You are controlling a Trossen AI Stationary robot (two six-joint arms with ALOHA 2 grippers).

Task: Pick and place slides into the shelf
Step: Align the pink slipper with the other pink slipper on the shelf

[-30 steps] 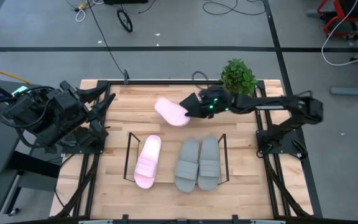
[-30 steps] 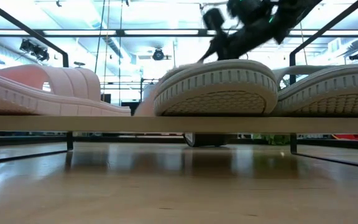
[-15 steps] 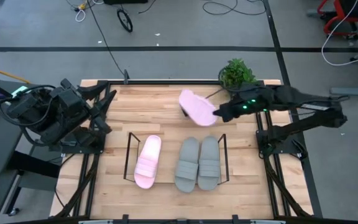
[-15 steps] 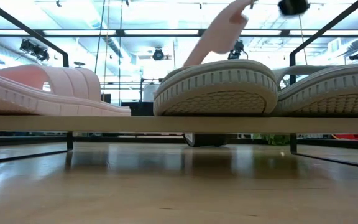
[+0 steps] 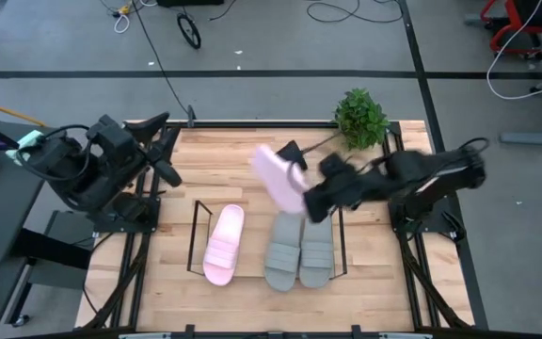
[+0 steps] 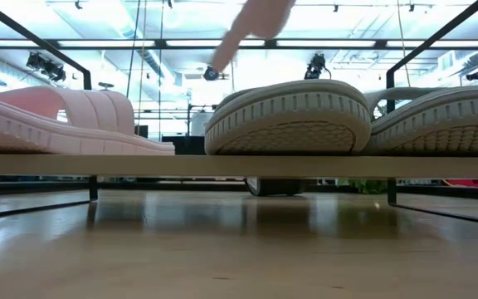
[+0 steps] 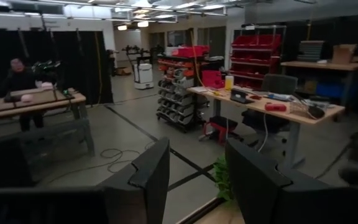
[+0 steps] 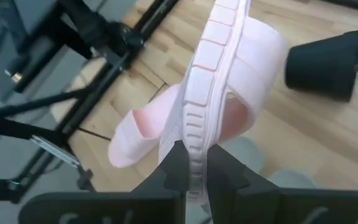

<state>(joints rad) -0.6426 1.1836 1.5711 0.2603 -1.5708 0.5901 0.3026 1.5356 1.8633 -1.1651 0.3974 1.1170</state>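
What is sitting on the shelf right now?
The shelf holds one pink slide and two grey slides. The right gripper carries the second pink slide above it.

Matt foam-like pink slide (image 8: 225, 81), ribbed sole edge, pinched between smooth matt black plastic fingers (image 8: 174, 163) of right gripper (image 8: 191, 171). Grey slides (image 5: 299, 249): matt foam, grooved tread in low view. Shelf (image 5: 197, 229): pale wood board on thin black wire, matt. Table (image 5: 205, 155): pale wood planks, light sheen. Left gripper (image 7: 194, 171): matt black plastic.
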